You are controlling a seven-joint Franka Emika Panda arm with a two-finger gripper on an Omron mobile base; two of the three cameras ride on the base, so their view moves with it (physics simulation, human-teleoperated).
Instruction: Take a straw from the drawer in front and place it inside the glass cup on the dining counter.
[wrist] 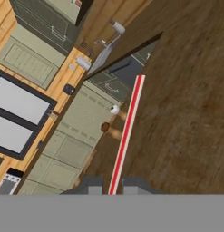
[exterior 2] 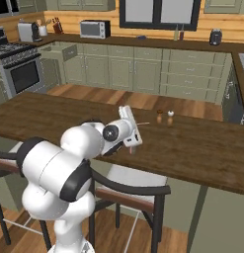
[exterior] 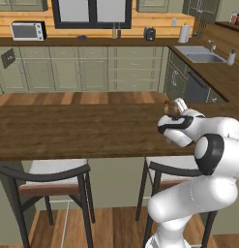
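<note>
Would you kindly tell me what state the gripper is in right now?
Gripper: closed on the straw, which sticks out from between the fingers above the dining counter.

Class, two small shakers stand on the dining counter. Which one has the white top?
In the right base view, the right-hand shaker has the white top; its neighbour, the left-hand shaker, is brown-topped. Both stand upright on the dining counter.

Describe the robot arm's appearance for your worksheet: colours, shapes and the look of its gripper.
The arm is built of glossy white, rounded, bulbous segments joined by dark black bands at the joints. A round dark disc marks the wrist side. The two-finger gripper ends in small, squarish dark grey finger tips. No cables or lettering are visible.
</note>
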